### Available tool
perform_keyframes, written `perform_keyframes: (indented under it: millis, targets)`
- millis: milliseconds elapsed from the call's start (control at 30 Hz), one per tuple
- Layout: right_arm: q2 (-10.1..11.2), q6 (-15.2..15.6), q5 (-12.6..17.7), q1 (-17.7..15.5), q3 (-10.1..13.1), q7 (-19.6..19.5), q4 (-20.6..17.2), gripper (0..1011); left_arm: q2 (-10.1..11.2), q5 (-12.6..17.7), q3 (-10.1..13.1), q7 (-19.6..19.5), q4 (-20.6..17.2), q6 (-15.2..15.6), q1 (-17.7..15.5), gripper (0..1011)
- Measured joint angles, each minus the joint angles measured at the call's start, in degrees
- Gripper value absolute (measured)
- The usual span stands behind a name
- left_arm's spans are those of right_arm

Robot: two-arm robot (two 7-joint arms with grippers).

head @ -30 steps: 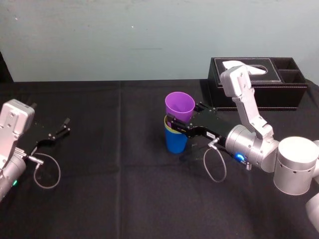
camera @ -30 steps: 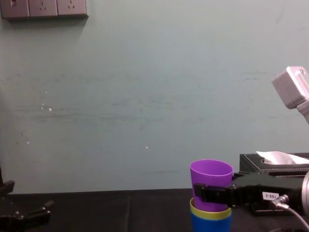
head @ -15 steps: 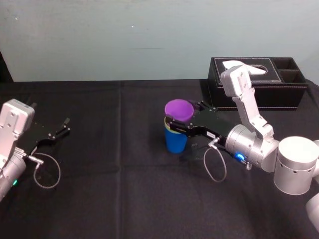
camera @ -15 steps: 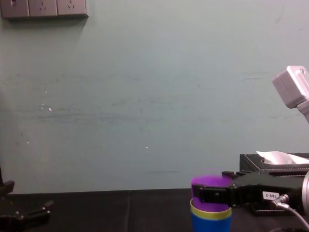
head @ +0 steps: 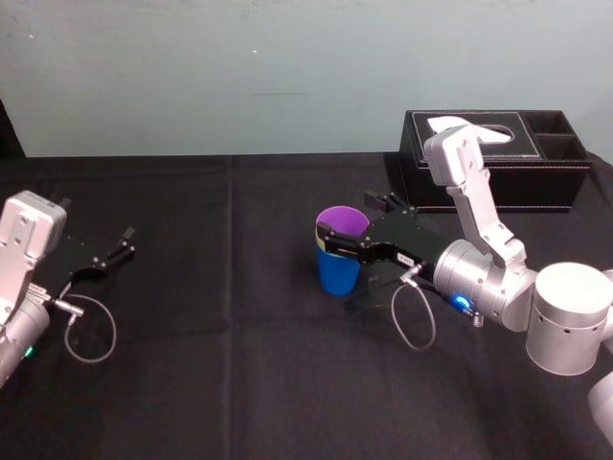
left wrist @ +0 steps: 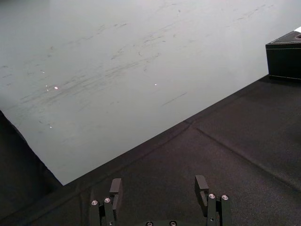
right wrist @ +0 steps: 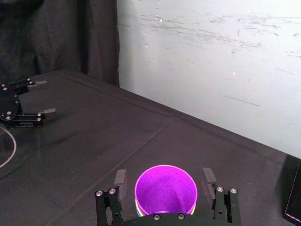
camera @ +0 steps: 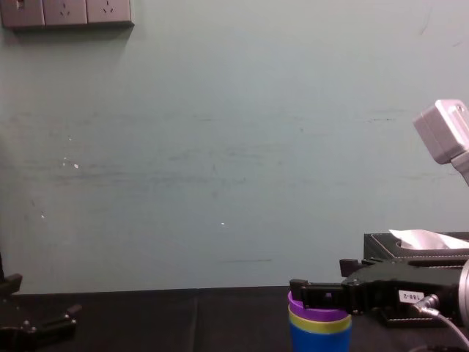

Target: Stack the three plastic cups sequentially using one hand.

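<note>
The three plastic cups stand nested at the table's middle: the purple cup [head: 342,221] sits inside the yellow-green cup [head: 324,252], which sits inside the blue cup [head: 337,274]. Seen from the chest, the purple rim [camera: 316,314] tops the yellow-green band [camera: 319,324] and the blue cup [camera: 319,340]. My right gripper [head: 347,219] straddles the top of the stack, open. In the right wrist view its fingers [right wrist: 120,181] stand clear of the purple cup [right wrist: 165,188] on both sides. My left gripper [head: 123,243] rests parked and open at the far left of the table, nothing between its fingers [left wrist: 115,186].
A black tissue box [head: 493,159] stands at the back right, behind my right arm. Black cloth [head: 230,364] covers the table. A cable loop [head: 91,331] lies by the left wrist.
The purple cup has dropped down into the yellow-green cup. My right gripper's fingers have spread apart and let it go. The left arm has not moved.
</note>
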Motion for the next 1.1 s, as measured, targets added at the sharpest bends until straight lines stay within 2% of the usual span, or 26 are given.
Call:
perform_keyframes:
  millis: [167,433,633,767,1100]
  targets:
    - [0.0,0.0,0.0,-0.1,0.1,0.0,-0.2,1003,0.0,0.0,0.0,0.0,0.0,0.0,0.0,1010]
    - [1.2,-0.8,0.9,-2.7,2.3,-0.9,-3.8,1003,0.0,0.0,0.0,0.0,0.0,0.0,0.0,1010]
    - [3.7,-2.2,1.3,-6.5,5.7,-2.1,-7.7,1003,0.0,0.0,0.0,0.0,0.0,0.0,0.0,1010]
    - [4.8,-3.4,1.6,-8.8,8.0,-3.1,-8.6,1003,0.0,0.0,0.0,0.0,0.0,0.0,0.0,1010]
    - [5.8,-7.2,1.7,-13.2,12.4,-3.8,-8.3,1003,0.0,0.0,0.0,0.0,0.0,0.0,0.0,1010]
